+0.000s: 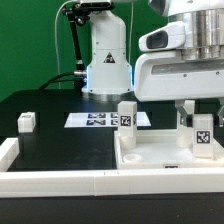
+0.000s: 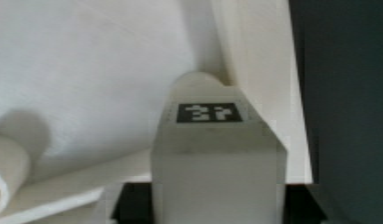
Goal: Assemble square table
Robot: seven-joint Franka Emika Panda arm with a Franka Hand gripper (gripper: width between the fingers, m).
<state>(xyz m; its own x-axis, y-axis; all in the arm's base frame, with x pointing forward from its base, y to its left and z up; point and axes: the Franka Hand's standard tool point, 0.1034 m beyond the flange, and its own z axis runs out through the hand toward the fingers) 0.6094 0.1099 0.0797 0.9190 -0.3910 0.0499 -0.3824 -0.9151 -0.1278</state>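
Tool (image 1: 199, 114) clenched on upright post (image 1: 202, 138) at slab (image 1: 150, 160) corner, ext. view's right; 2nd post (image 1: 127, 116) stands at another corner.

A black bench (image 1: 60, 140) is carrying everything, a long white rail (image 1: 60, 182) is edging its near side, and the marker board (image 1: 95, 120) is lying flat farther back, partly covered toward the exterior view's right.
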